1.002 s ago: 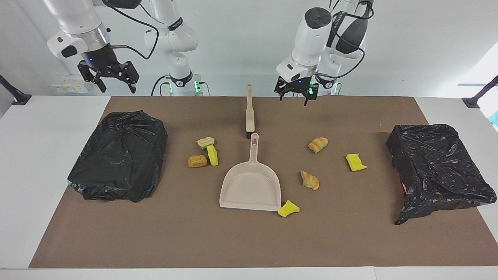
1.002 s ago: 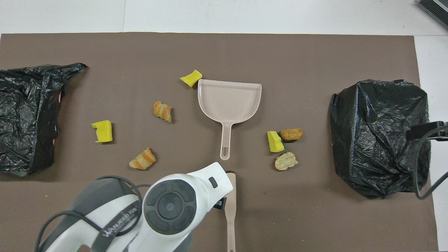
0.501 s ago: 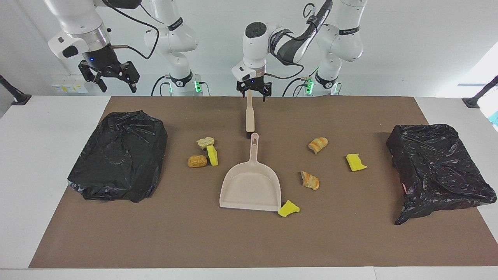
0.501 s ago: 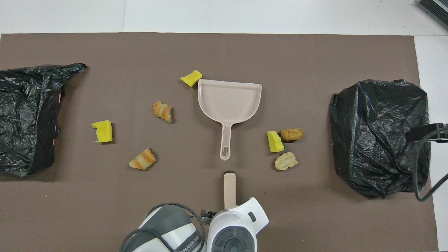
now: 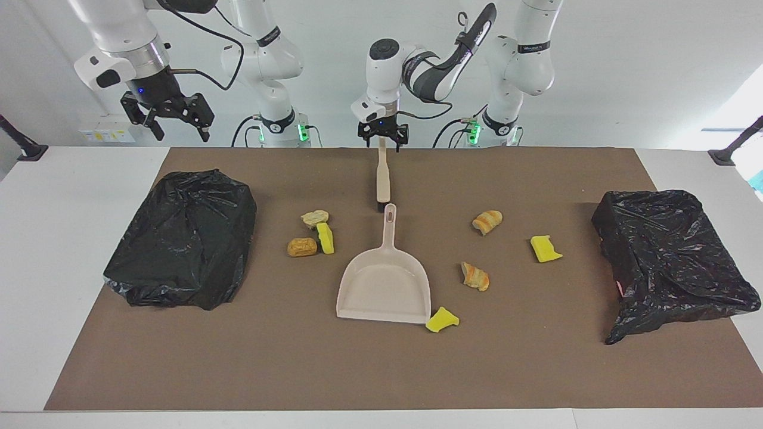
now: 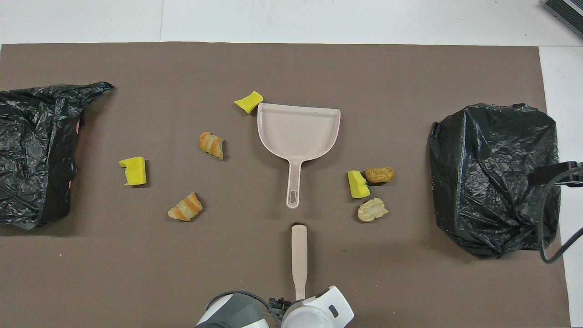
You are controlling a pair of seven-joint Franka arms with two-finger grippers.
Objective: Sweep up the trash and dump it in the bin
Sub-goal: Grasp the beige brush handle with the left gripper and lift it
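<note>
Several scraps of trash lie on the brown mat around a beige dustpan [image 5: 384,285] [image 6: 298,130]: yellow sponge wedges [image 5: 442,320] [image 6: 248,101], [image 5: 545,249] [image 6: 133,171], a green-backed one [image 5: 325,238] [image 6: 358,184], and bread-like lumps [image 5: 475,276], [image 5: 487,221], [image 5: 301,247], [image 5: 315,218]. A beige brush [image 5: 382,176] [image 6: 299,255] lies nearer to the robots than the dustpan, in line with its handle. My left gripper [image 5: 382,140] is open, its fingers on either side of the end of the brush handle. My right gripper [image 5: 168,119] waits open, raised above the right arm's end of the table.
Two bins wrapped in black bags stand on the mat, one [image 5: 185,238] [image 6: 494,177] at the right arm's end and one [image 5: 667,262] [image 6: 34,152] at the left arm's end. White table [image 5: 71,250] borders the mat.
The left arm has swung in from the left arm's side and come down, so its open gripper now stands over the brush handle's end. The right arm has stayed put.
</note>
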